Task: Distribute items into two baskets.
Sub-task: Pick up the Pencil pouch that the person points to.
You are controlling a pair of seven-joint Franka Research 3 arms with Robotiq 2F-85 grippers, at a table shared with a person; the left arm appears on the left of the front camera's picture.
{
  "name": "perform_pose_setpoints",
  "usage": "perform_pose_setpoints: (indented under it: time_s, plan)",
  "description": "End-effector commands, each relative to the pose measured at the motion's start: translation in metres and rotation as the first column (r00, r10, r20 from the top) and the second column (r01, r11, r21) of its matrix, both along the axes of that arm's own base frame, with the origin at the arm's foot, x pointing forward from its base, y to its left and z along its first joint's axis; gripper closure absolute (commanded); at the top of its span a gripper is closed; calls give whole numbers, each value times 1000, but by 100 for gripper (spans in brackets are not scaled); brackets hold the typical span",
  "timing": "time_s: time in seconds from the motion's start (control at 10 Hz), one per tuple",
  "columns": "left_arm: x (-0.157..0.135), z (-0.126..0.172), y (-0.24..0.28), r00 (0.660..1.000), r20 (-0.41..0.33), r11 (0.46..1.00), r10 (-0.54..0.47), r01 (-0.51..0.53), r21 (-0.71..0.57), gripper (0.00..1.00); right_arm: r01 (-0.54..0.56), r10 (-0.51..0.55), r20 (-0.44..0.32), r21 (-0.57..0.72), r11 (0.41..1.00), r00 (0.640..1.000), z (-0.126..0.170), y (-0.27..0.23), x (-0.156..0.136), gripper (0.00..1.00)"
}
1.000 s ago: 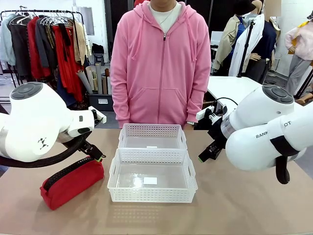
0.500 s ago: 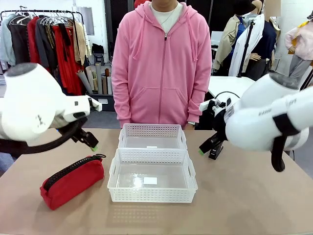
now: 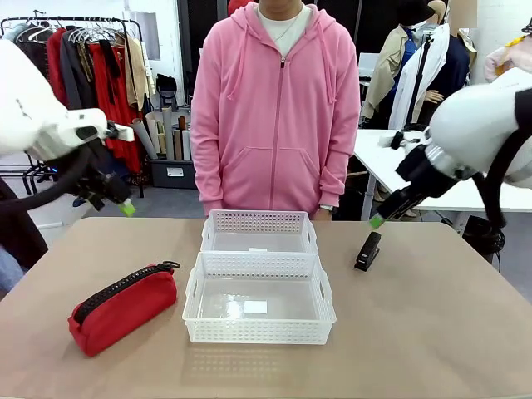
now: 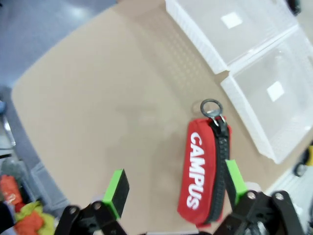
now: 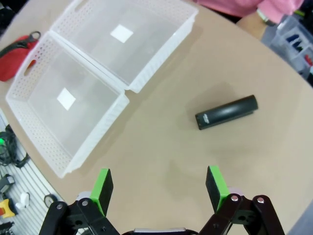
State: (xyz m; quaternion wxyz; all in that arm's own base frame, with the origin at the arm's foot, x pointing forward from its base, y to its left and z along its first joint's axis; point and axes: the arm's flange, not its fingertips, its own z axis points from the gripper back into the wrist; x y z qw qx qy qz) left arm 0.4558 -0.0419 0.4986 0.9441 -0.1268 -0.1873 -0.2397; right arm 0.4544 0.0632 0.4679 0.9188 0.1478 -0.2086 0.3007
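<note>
left arm (image 3: 33,108): there it is, big white rounded shell, black cable (image 3: 62,179) trailing | right arm (image 3: 486,116): white again, black band, black hose (image 3: 487,199) | left gripper (image 4: 175,183), right gripper (image 5: 159,187): black linkages, bright green pads (image 4: 116,187) (pale pivot pins showing) | person (image 3: 274,125): pink zip hoodie, drawstrings, front pocket, long sleeves, white tee underneath

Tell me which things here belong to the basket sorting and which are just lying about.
Job: red pouch, black stapler, near basket, far basket.
Just about: clothes rack, white table behind the person.
</note>
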Motion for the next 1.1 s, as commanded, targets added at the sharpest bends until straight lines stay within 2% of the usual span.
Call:
perform_pose_setpoints:
  time_s: [0.0,0.3,0.4,0.5,0.7,1.0]
  plan:
    - [-14,23,38,1000,-12,996,-17,15,-93,0,-23,25,-31,72,997,999,10,-27,8,0]
    - [-53,65,104,995,39,986,87,-81,-144,0,20,-12,-39,220,975,999,37,-89,-3,0]
    - [-68,71,122,995,49,985,83,-75,-154,0,50,-45,-29,231,972,999,45,-106,-10,0]
    - [-82,73,130,996,74,989,54,-43,-139,0,71,-70,-15,240,968,997,53,-120,-18,0]
    - [-102,73,172,985,96,974,146,-126,-189,0,111,-124,30,269,957,992,68,-147,-39,0]
    - [-117,59,213,976,81,943,201,-171,-286,0,146,-175,66,318,937,982,79,-178,-59,0]
